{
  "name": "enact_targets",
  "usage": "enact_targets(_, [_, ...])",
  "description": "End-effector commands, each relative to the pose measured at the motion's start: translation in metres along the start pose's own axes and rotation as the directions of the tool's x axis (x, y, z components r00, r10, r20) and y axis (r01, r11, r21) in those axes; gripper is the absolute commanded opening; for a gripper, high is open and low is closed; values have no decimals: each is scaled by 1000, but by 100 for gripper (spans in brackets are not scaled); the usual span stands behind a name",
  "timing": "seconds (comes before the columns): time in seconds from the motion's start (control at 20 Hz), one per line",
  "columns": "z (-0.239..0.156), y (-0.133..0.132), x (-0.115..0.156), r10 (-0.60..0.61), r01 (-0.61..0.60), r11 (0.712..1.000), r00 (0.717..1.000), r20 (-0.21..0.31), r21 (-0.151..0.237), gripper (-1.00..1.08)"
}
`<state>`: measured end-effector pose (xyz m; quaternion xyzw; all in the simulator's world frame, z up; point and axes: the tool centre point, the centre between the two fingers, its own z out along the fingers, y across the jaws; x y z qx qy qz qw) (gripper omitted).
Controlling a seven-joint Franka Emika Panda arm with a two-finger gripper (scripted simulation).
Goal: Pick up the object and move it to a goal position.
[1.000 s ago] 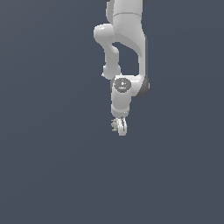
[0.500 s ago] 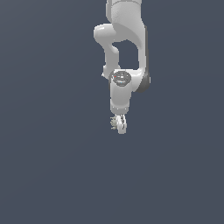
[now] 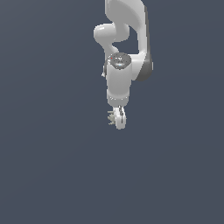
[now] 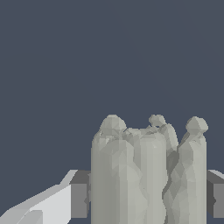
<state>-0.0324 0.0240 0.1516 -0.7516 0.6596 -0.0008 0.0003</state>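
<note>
Pincer (image 3: 119, 119) clamped on knobbly beige-grey object (image 4: 144, 175), hanging above dark floor (image 3: 52, 175).

Smooth white arm (image 3: 127, 26) with grey joint cap and white fingers (image 3: 121, 119)

The object (image 3: 113, 117) is a small pale beige-grey lump with knobbly protrusions (image 4: 144, 170), showing spiky nubs on the exterior view's left of the gripper (image 3: 119, 120), whose fingers clamp it, aloft against the plain dark background.

Apparently plain beige-grey object (image 4: 146, 175), white arm (image 3: 124, 30)
</note>
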Motion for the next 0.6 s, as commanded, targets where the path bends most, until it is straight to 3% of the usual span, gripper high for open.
enact_targets(0.0, [-13, -3, 2, -1, 1, 1000, 1000, 0, -2, -100])
enact_targets(0.55, [-26, -7, 4, -2, 2, 1000, 1000, 1, -2, -100])
